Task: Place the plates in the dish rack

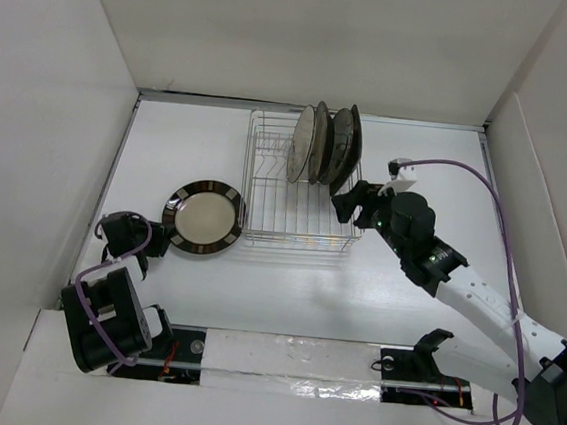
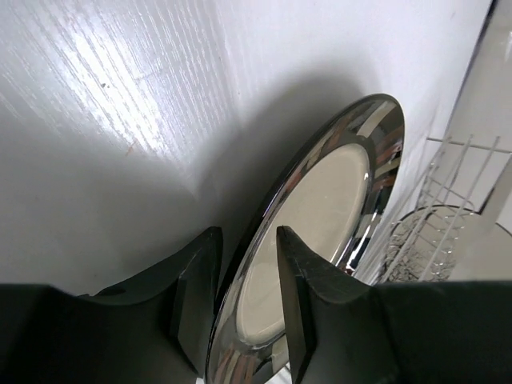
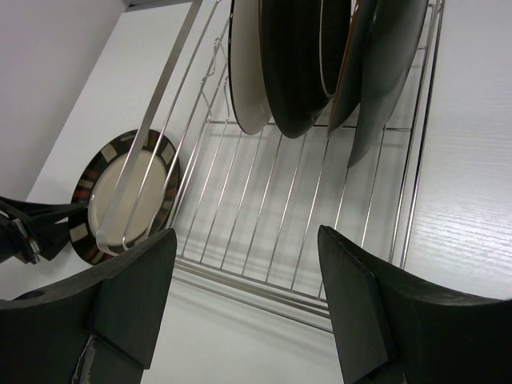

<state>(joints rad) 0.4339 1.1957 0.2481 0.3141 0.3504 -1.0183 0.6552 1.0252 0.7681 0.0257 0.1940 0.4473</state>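
Note:
A cream plate with a brown patterned rim (image 1: 203, 217) lies on the table just left of the dish rack (image 1: 293, 214). My left gripper (image 1: 155, 238) is part open around its near-left rim. In the left wrist view one finger sits on top of this plate (image 2: 336, 192) and the other under its edge, with the left gripper (image 2: 244, 240) not yet closed on it. Several plates (image 1: 322, 144) stand upright at the rack's back. My right gripper (image 1: 350, 201) hangs open and empty over the rack's right side. Its wrist view looks past the right gripper (image 3: 246, 240) at the rack (image 3: 320, 208).
White walls enclose the table on the left, back and right. The rack's front rows of wires (image 3: 264, 184) hold nothing. The cream plate (image 3: 120, 200) shows through the rack's side wires, and the rack's corner (image 2: 456, 200) lies just beside that plate.

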